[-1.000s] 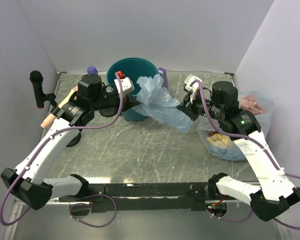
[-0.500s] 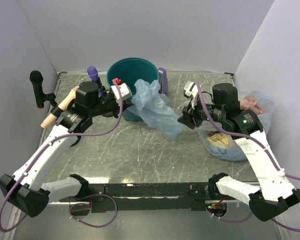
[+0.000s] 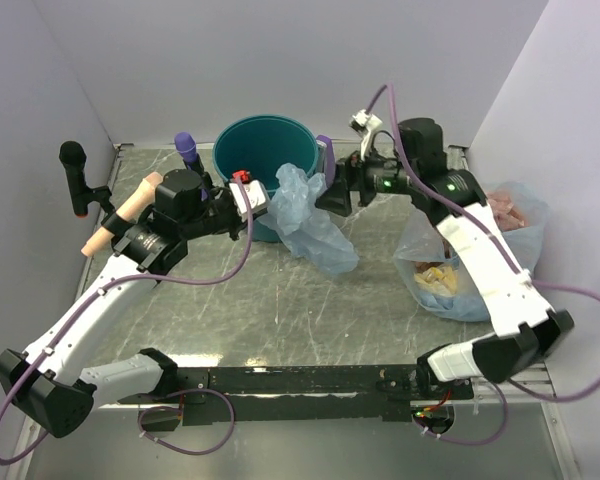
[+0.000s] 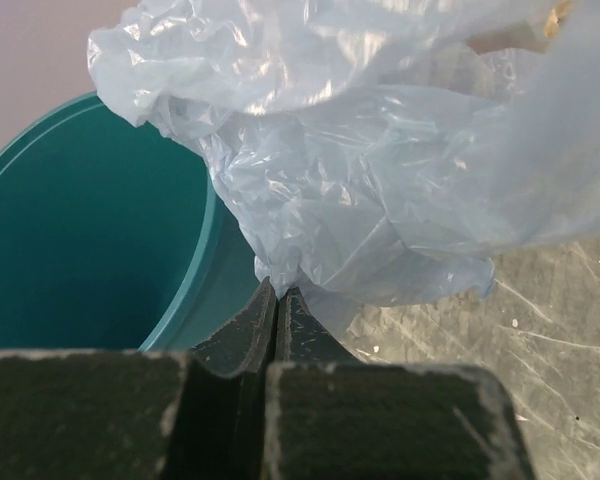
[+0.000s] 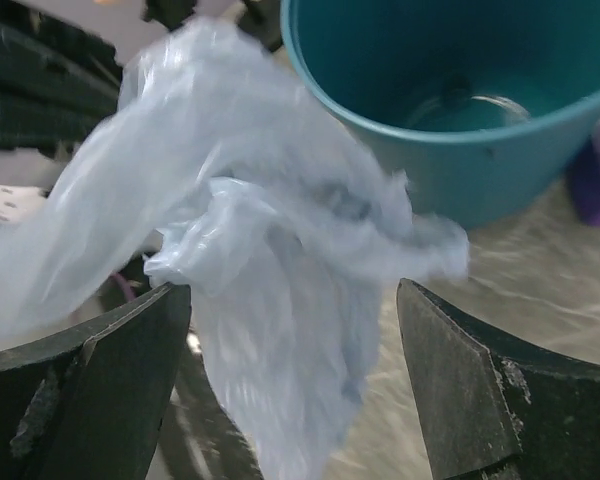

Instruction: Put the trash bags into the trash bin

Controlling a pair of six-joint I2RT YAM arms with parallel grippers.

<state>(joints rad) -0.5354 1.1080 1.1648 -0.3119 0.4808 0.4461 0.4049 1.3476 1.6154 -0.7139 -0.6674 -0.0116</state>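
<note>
The trash bag, thin, crinkly and pale blue, hangs off the front right of the teal trash bin, its lower end hanging free above the table. My left gripper is shut on the bag's edge beside the bin's wall. In the left wrist view the bag bunches just past the gripper, with the bin on the left. My right gripper stands open by the bin's right side. In its wrist view the bag hangs loose in front of the gripper, below the bin.
A clear bag stuffed with yellow and pink items lies at the right. A purple item and a second purple item flank the bin. A black handle and a peach-coloured stick sit at the left wall.
My right gripper has opened and let go of the bag, then swung up and back towards the bin. The bag's right end has dropped. The left gripper keeps its hold.
</note>
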